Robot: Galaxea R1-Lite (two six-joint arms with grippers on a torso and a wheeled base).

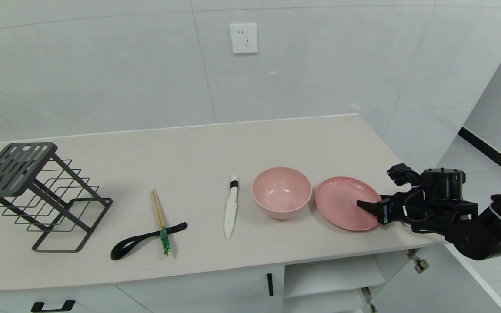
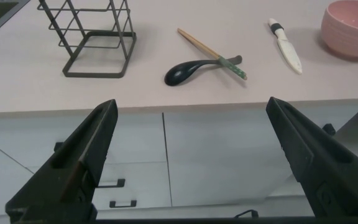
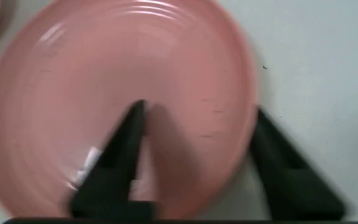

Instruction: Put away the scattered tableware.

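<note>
Currently the pink plate (image 1: 337, 198), lying on the counter (image 1: 189, 148) at 3 o'clock of the bowl (image 1: 281, 191), is being taken: the right gripper (image 3: 199, 112) straddles its rim, jaws apart, clamping nothing yet. Next it likely must close, lift and carry toward the rack (image 1: 37, 191) at 9 o'clock.

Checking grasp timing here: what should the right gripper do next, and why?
Probably close on the plate. The right gripper is open at the plate's right edge, with one finger over the inside and the other outside the rim, so the rim seems to sit between them. Closing should secure it before any lift.
</note>
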